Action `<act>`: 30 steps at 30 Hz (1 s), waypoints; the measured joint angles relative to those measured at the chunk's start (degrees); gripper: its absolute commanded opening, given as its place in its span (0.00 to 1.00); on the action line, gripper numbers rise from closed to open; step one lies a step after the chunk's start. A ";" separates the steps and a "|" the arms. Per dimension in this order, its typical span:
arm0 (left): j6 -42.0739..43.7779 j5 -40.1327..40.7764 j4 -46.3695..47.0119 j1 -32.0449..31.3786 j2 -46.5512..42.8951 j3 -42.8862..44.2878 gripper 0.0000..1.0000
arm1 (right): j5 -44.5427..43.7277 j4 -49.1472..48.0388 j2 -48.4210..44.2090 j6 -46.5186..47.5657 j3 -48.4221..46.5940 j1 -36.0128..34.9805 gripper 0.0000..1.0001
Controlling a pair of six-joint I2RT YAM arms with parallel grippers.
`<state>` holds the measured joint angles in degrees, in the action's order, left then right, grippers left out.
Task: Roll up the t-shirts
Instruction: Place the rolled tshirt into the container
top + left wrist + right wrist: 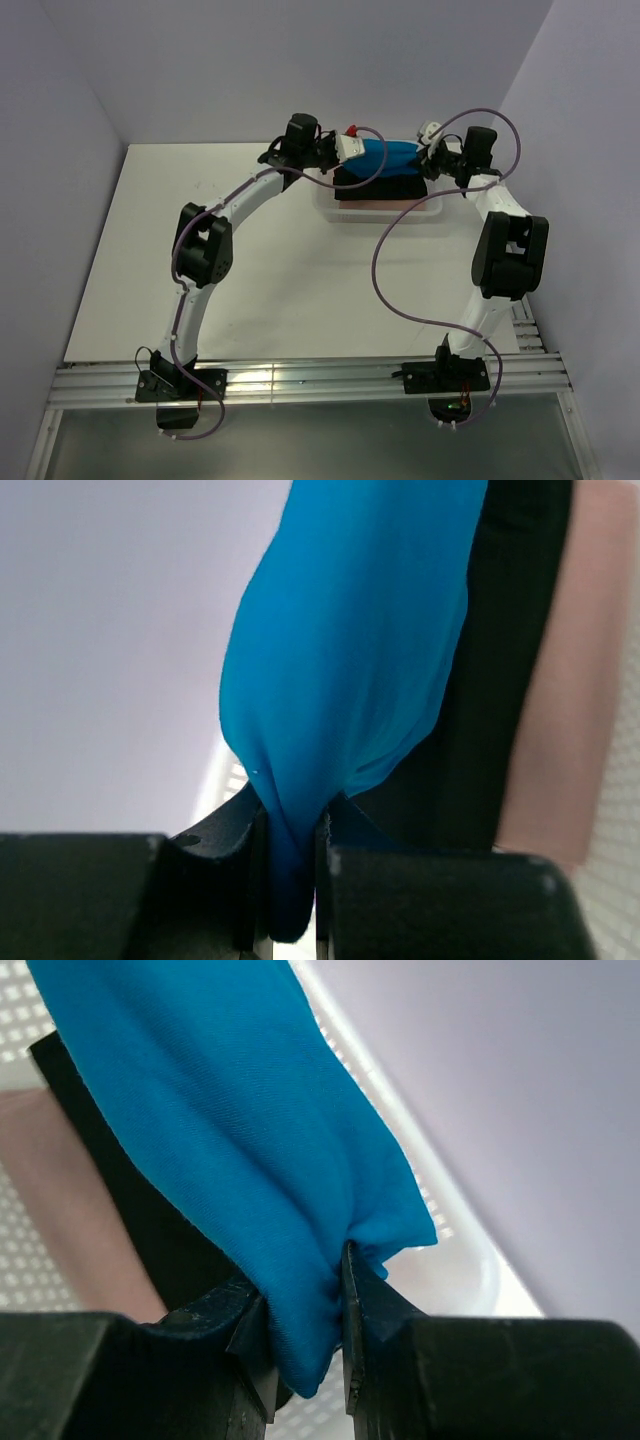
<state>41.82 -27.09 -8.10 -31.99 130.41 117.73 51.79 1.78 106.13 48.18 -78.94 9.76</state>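
A turquoise-blue t-shirt (388, 156) hangs bunched between my two grippers above the white mesh basket (432, 209) at the back of the table. My left gripper (345, 148) is shut on its left end; in the left wrist view the blue cloth (350, 660) is pinched between the jaws (290, 880). My right gripper (428, 150) is shut on its right end, and the blue cloth (220, 1130) shows there too, pinched at the gripper (305, 1335). A black t-shirt (385, 184) and a pink t-shirt (385, 203) lie stacked in the basket below.
The basket stands against the back wall, between the two side walls. The white table (280, 290) stretches in front of it toward the arm bases. A purple cable (400, 290) loops above the table on the right.
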 measured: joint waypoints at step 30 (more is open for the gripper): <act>5.27 2.23 15.76 -0.85 -0.13 -18.51 0.00 | -2.62 -9.44 2.86 -0.35 10.36 -0.09 0.00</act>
<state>47.09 -24.86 7.66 -32.84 130.28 99.22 49.17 -7.66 108.99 47.83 -68.58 9.67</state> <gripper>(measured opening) 0.165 0.298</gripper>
